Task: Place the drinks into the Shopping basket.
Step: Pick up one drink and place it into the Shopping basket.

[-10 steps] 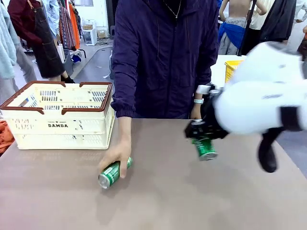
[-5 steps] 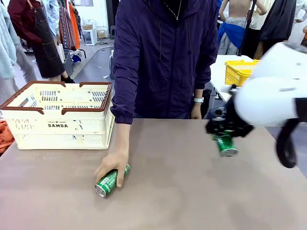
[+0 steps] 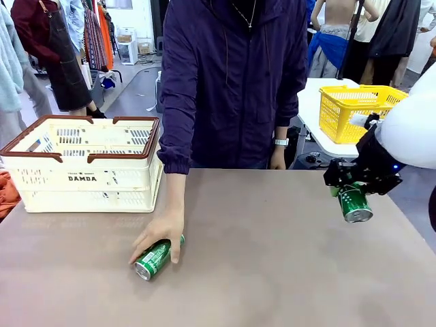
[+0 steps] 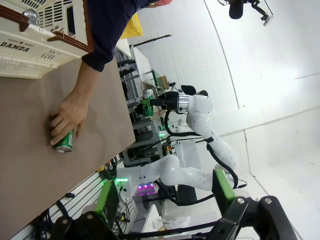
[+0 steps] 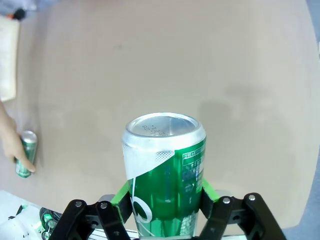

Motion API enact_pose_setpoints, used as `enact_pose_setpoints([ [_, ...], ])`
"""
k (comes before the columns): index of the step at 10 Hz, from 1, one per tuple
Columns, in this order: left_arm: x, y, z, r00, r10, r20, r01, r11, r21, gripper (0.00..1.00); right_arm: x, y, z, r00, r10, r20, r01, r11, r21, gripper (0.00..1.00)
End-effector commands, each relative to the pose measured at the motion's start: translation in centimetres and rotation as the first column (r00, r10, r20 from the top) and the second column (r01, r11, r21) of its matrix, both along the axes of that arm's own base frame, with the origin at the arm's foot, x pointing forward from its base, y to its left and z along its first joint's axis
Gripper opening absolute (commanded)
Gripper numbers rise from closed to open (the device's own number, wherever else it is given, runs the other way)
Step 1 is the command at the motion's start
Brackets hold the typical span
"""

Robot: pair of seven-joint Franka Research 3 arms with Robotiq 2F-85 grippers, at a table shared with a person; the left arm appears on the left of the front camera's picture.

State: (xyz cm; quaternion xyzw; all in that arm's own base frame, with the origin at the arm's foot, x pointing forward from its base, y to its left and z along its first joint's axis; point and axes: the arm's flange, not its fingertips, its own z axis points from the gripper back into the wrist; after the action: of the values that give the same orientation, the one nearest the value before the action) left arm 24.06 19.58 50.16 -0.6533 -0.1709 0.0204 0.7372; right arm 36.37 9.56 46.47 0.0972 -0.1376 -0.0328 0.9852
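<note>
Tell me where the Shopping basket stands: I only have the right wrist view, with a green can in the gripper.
Observer: The Shopping basket stands at the table's far left corner; your right gripper holds the green can near the right edge.
Operator: Is the left gripper free?
Observer: Yes, the left gripper is open and holds nothing.
Operator: Any other basket around?
Observer: A yellow basket sits on a white table beyond the right gripper.
</note>
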Motion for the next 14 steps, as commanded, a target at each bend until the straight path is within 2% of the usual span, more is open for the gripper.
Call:
enact_pose_setpoints([
  [1,-0.2,0.0,0.2,1.0,-0.012,0.011,0.012,1.0,0.003,1.0,-0.1,3.1,-0.7,1.0,0.026,0.018,-0.025,1.0,-0.019,0.0],
  [3,-0.2,0.0,0.2,1.0,-0.012,0.011,0.012,1.0,0.003,1.0,1.7,8.6,-1.1,0.992,0.127,-0.002,-0.127,0.99,-0.066,0.0],
  [4,-0.2,0.0,0.2,1.0,-0.012,0.011,0.012,1.0,0.003,1.0,2.2,8.7,-1.4,0.991,0.133,-0.016,-0.134,0.989,-0.064,0.0],
  [6,-0.2,0.0,0.2,1.0,-0.012,0.011,0.012,1.0,0.003,1.0,1.4,5.7,-1.4,0.998,0.056,-0.019,-0.058,0.995,-0.078,0.0],
  [8,-0.2,0.0,0.2,1.0,-0.012,0.011,0.012,1.0,0.003,1.0,0.3,4.5,-0.9,0.999,0.028,-0.018,-0.03,0.997,-0.077,0.0],
  [9,-0.2,0.0,0.2,1.0,-0.012,0.011,0.012,1.0,0.003,1.0,0.6,6.0,-1.2,0.999,0.041,-0.018,-0.042,0.996,-0.082,0.0],
  [11,-0.2,0.0,0.2,1.0,-0.012,0.011,0.012,1.0,0.003,1.0,2.9,12.1,-2.8,0.997,0.07,-0.012,-0.071,0.991,-0.116,0.0],
  [14,-0.2,0.0,0.2,1.0,-0.012,0.011,0.012,1.0,0.003,1.0,5.7,20.8,-5.7,0.991,0.11,-0.075,-0.119,0.985,-0.129,0.0],
])
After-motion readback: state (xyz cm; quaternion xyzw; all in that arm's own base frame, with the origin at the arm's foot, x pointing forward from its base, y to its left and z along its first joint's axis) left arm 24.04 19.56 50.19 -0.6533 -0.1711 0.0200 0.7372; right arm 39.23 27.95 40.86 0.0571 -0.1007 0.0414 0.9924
